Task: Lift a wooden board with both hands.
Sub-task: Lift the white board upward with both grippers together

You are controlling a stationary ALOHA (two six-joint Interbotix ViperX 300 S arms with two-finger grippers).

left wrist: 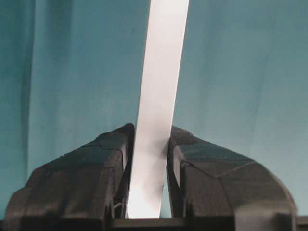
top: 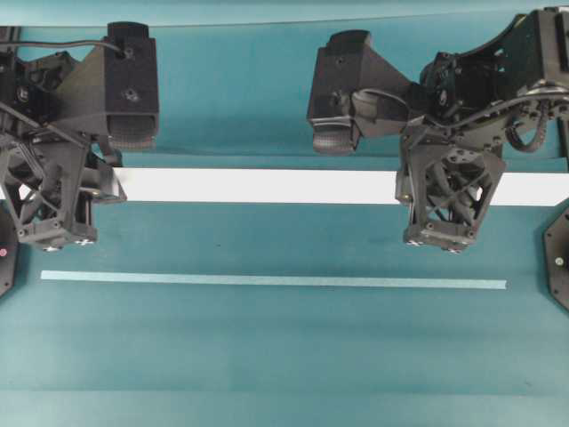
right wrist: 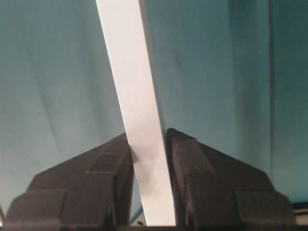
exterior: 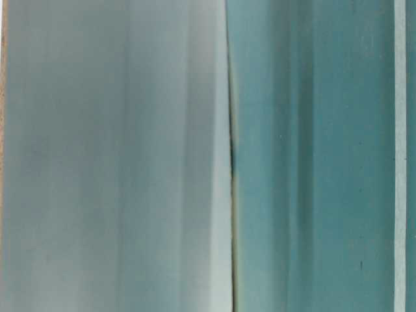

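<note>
Left gripper (left wrist: 149, 159): black, lattice-sided, at the left of the overhead view, jaws closed on the white wooden board (top: 267, 185), one finger (left wrist: 103, 163) pressed to each long edge. Right gripper (right wrist: 149, 154): same build, right of centre in the overhead view, jaws likewise clamped on the board. Both wrist housings sit above the grippers, arms reaching in from the outer edges.

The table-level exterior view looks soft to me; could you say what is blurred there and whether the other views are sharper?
Table-level view: the wooden board fills the left half as a grey blur. Overhead view: sharp, the board glaring white. Wrist views: board crisp between the left gripper and right gripper fingers.
</note>
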